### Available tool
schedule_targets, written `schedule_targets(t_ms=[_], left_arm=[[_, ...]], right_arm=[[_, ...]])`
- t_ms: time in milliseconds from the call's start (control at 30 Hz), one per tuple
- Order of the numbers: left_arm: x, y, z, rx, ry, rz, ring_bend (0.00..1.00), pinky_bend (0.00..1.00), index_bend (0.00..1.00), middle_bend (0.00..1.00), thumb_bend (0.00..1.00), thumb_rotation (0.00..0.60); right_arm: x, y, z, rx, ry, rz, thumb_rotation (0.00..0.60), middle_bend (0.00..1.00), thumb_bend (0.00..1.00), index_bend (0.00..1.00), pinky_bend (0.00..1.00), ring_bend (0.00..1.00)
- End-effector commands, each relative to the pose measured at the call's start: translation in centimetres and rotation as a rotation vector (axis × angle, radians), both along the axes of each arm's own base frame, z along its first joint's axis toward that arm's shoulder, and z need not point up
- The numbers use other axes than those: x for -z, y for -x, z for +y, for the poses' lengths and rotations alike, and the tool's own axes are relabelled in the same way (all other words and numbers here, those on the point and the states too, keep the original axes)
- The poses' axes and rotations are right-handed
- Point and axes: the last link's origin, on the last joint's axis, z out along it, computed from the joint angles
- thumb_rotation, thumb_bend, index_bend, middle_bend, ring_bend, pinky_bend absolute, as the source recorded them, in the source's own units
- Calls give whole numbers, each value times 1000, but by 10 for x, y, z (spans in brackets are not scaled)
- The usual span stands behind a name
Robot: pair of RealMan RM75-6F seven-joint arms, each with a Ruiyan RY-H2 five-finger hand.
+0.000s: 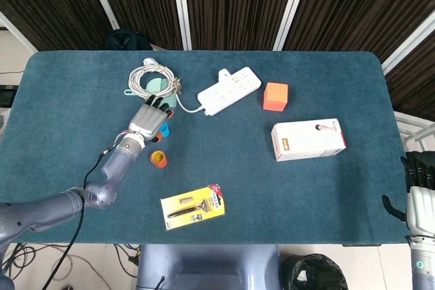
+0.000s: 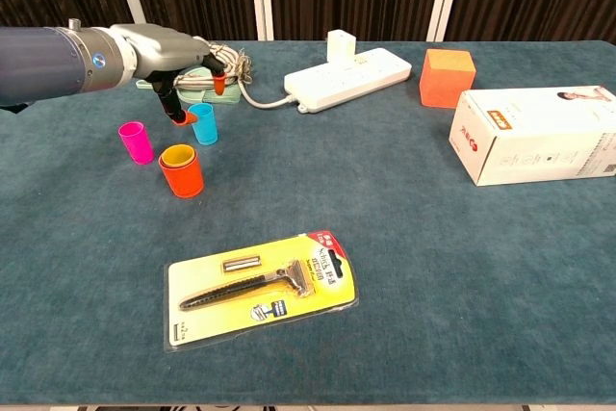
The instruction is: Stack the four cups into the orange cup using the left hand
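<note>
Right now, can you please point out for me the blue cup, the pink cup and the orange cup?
blue cup [image 2: 203, 125]: chest view, on its side wall.
pink cup [image 2: 136, 143]: chest view, on its side wall.
orange cup [image 2: 183, 177]: chest view, on its front wall below the rim.

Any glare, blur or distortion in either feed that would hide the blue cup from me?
Chest view: even light, sharp, no glare; the blue cup shows clearly beside the left hand. Head view: sharp too, but the table's far edge bows slightly from the lens, and the hand covers only a small part of the cup.
</note>
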Motion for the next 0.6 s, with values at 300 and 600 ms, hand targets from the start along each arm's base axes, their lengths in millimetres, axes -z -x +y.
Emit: schedule_targets(t_ms=[300,600], left_arm=[[7,8,1,-19,10,9,0,0,335,156,297,600],[11,8,2,-16,12,2,0,0,384,168,303,600]], right_arm=[[-1,0,1,-1,4,2,600,44,343,89,36,87],[-2,0,1,-2,7,-1,600,44,343,89,36,87]])
